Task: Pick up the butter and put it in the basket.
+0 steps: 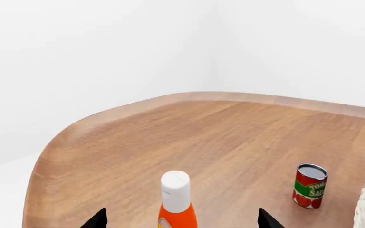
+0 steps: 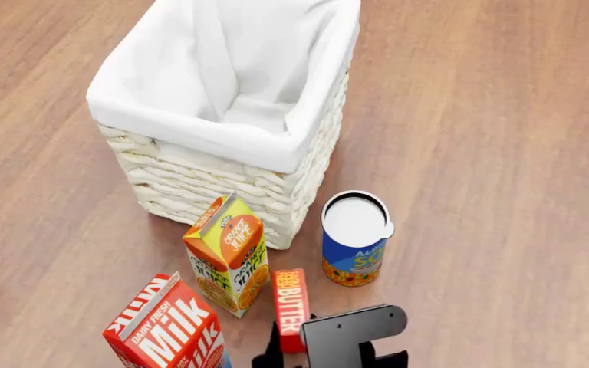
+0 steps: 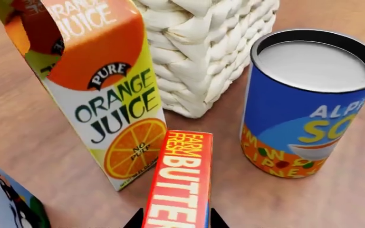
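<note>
Jaws of the right gripper [image 3: 173,222] stand on both sides of the butter [image 3: 179,180], contact unclear. Butter lies near the basket [image 2: 223,130], between juice [image 2: 228,253] and can [image 2: 356,239]; left gripper [image 1: 179,221] jaws are apart

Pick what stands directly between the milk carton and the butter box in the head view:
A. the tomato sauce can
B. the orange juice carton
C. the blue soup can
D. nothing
B: the orange juice carton stands upright between the milk carton and the butter, in front of the basket.
</note>
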Controlling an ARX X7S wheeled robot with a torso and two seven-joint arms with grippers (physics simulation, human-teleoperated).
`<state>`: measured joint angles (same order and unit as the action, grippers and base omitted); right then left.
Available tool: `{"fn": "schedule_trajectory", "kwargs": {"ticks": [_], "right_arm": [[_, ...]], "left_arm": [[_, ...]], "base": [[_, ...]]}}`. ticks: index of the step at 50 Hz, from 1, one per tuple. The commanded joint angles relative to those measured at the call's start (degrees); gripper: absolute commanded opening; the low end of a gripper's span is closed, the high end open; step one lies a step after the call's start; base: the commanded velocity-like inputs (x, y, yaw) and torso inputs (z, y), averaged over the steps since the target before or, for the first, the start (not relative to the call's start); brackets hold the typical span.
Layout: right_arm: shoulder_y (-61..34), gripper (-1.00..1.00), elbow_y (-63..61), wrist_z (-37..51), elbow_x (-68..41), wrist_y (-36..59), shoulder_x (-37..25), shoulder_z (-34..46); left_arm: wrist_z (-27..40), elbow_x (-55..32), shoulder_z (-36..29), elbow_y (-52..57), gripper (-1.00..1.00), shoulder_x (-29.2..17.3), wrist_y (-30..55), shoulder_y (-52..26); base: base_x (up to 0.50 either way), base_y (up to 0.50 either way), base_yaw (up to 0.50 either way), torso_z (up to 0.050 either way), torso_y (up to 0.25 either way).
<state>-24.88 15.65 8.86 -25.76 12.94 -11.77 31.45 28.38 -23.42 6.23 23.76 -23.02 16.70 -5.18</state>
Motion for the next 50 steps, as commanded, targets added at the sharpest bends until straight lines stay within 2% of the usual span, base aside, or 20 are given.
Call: {"fn": "schedule_trajectory", "kwargs": {"ticks": [1, 7, 9, 13, 20, 24, 32, 50], "right_arm": [[2.4, -1.00, -7.4, 0.8, 3.8, -0.3, -0.7, -1.3], [5.3, -1.00, -13.8, 2.5, 4.0, 0.4, -3.7, -1.6], [3.5, -1.00, -13.4, 2.6, 4.1, 0.9, -3.2, -1.6], [6.9, -1.00, -19.1, 3.6, 3.8, 1.2, -6.4, -2.3], [11.4, -1.00, -26.0, 5.0, 3.5, 0.9, -10.8, -3.9], [6.5, -1.00, -25.2, 7.0, 4.4, 5.9, -7.6, -2.2], [2.3, -1.00, -28.8, 9.5, 4.9, 12.3, -7.0, -1.3], [1.5, -1.00, -55.0, 18.9, 1.1, 33.0, -14.5, -5.9]], "left_arm": [[-1.2, -1.2, 2.3, 1.3, 1.00, 1.6, 2.9, 0.1], [-0.4, -0.2, 1.8, 3.2, 1.00, 2.6, 1.6, 2.9], [0.0, 0.8, 1.0, 3.2, 1.00, 3.3, 0.9, 3.4], [0.4, 1.9, -0.2, 3.6, 1.00, 4.1, 0.0, 4.3], [0.0, 1.7, -0.5, 2.0, 1.00, 3.9, -0.1, 2.9], [-1.0, 0.3, 0.4, 0.1, 1.00, 2.9, 0.5, 1.0], [-2.9, 0.3, -0.3, -5.8, 1.00, 2.5, -0.4, -3.4], [-2.6, 0.2, -0.8, -5.8, 1.00, 2.6, -0.6, -3.7]], "base": [[0.00, 0.00, 0.00, 0.000, 0.000], [0.00, 0.00, 0.00, 0.000, 0.000], [0.00, 0.00, 0.00, 0.000, 0.000], [0.00, 0.00, 0.00, 0.000, 0.000], [0.00, 0.00, 0.00, 0.000, 0.002], [0.00, 0.00, 0.00, 0.000, 0.000], [0.00, 0.00, 0.00, 0.000, 0.001], [0.00, 0.00, 0.00, 0.000, 0.001]]}}
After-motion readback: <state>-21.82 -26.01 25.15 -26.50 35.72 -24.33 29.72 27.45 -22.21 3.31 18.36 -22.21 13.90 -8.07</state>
